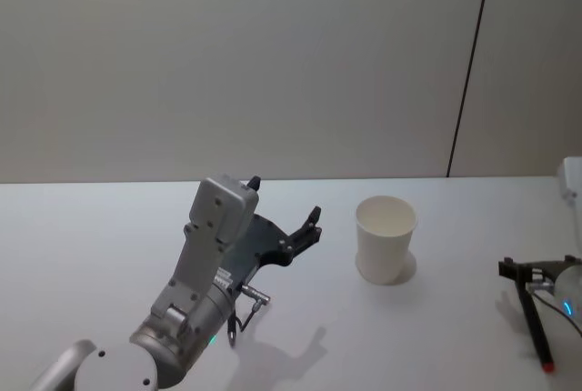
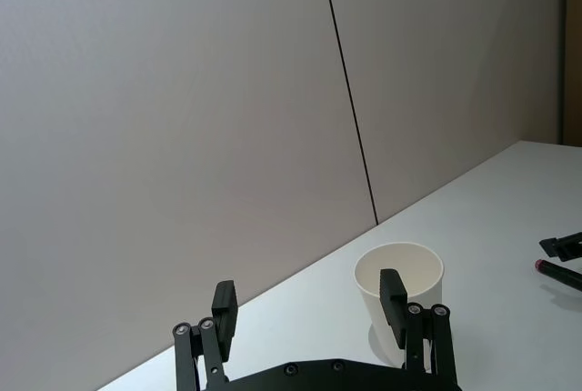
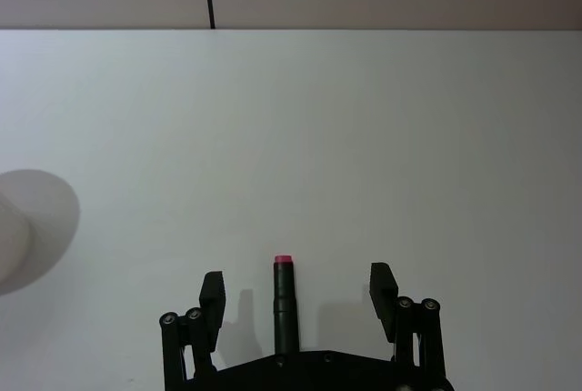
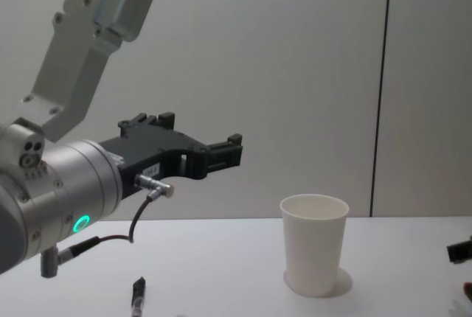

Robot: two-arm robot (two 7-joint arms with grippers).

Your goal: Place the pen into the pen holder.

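Note:
A black pen (image 3: pixel 284 307) with a red tip lies on the white table, between the fingers of my open right gripper (image 3: pixel 298 293); the fingers stand apart from it on both sides. In the head view the same pen (image 1: pixel 535 323) lies at the right edge under my right gripper (image 1: pixel 532 273). The pen holder (image 1: pixel 386 238), a plain white paper cup, stands upright and empty to the left of the pen. My left gripper (image 1: pixel 285 202) hangs open and empty in the air, left of the cup (image 2: pixel 398 284) and pointing toward it.
The white table (image 1: pixel 109 236) runs back to a plain wall with a dark vertical seam (image 1: pixel 468 73). The left arm's cable (image 1: pixel 238 318) hangs down close to the table. A white object (image 1: pixel 571 180) sits at the far right edge.

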